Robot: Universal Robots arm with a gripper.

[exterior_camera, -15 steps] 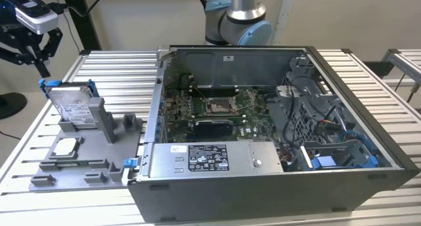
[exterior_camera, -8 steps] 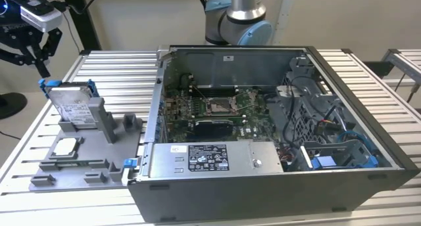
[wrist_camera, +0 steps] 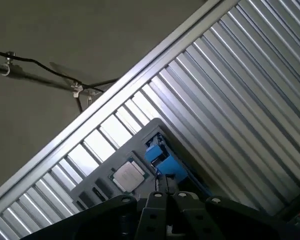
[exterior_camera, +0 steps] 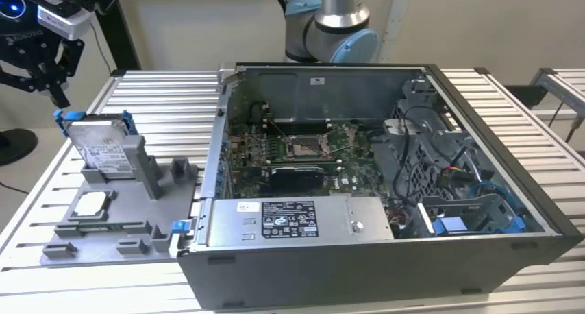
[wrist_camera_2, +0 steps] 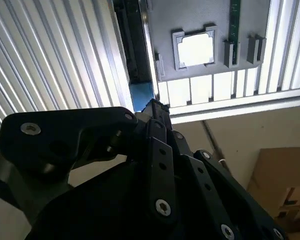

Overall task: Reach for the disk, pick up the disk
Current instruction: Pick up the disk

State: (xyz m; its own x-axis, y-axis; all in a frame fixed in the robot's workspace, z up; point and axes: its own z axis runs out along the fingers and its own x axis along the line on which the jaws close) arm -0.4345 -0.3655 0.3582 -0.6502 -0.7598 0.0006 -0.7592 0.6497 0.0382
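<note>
My gripper (exterior_camera: pixel 57 98) hangs just above the disk (exterior_camera: pixel 98 148), which stands on edge in the grey fixture (exterior_camera: pixel 119 221) at the exterior view's left, beside the open computer case (exterior_camera: pixel 366 259). My fingers are together, tips close over the blue rail (exterior_camera: pixel 66 116) at the disk's upper corner. If I descend like this, I judge I would jab the rail instead of straddling it. That could tilt the disk in its slot or topple it towards the small square chip (exterior_camera: pixel 92 203) lying nearby in the same fixture.

Open computer case (exterior_camera: pixel 366 273), slatted metal table (exterior_camera: pixel 164 98), grey fixture (exterior_camera: pixel 128 221) holding a square chip (exterior_camera: pixel 92 203)
</note>
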